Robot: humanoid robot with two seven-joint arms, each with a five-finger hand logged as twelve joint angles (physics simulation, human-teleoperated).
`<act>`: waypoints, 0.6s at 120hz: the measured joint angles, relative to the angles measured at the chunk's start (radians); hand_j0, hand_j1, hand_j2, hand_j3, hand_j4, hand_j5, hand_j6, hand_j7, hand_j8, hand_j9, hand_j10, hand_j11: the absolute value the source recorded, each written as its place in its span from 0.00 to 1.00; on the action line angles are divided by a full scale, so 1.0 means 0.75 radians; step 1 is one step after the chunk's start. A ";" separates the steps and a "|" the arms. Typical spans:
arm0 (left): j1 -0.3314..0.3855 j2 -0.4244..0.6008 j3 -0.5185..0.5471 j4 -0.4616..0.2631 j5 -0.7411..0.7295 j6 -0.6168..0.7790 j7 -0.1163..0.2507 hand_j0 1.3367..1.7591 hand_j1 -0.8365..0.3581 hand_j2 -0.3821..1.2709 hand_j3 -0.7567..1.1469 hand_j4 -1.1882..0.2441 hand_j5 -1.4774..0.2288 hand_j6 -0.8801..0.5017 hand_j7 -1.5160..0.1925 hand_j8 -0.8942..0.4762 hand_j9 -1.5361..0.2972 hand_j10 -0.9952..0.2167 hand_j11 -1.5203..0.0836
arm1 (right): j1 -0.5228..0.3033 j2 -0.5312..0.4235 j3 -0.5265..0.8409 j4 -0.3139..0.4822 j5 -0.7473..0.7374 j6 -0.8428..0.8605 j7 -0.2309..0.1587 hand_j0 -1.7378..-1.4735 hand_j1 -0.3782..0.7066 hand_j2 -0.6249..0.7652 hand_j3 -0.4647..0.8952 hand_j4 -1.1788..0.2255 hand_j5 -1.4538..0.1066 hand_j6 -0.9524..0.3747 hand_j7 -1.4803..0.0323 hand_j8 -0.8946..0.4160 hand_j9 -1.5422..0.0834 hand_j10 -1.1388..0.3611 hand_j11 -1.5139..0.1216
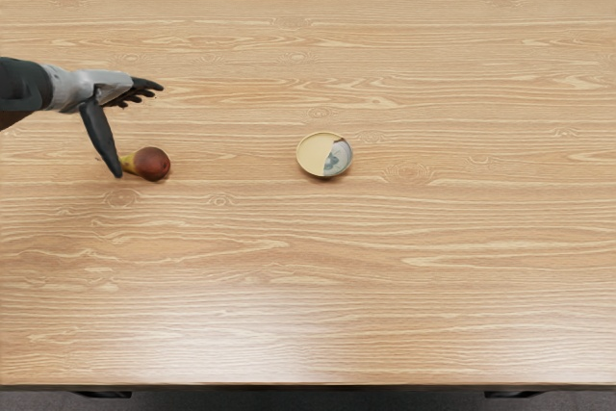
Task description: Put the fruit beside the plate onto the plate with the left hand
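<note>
On wood-grain table (385, 286): round tan plate (311, 153); reddish fruit (151, 163) beside left hand (96, 91).

fruit (151, 163) on table (385, 286), well left of plate (324, 154), robot hand (101, 103) just behind-left

The left hand (94, 91) hovers open over the wooden table (385, 286), one finger pointing down just beside the reddish fruit (151, 163). The small plate (324, 154) lies well apart.

A light wooden worktop (308, 276) carries a reddish fruit (149, 163) at left and a small plate (323, 154) near centre, well apart.
</note>
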 joint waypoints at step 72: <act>0.148 0.019 0.022 -0.382 0.325 0.414 0.144 0.76 0.97 0.24 0.40 0.81 0.85 0.62 0.87 0.63 0.82 0.80 0.93 | 0.000 0.000 0.000 0.000 0.000 0.000 0.000 0.30 0.03 0.45 0.34 0.84 0.93 0.72 0.98 0.68 0.95 0.76 0.93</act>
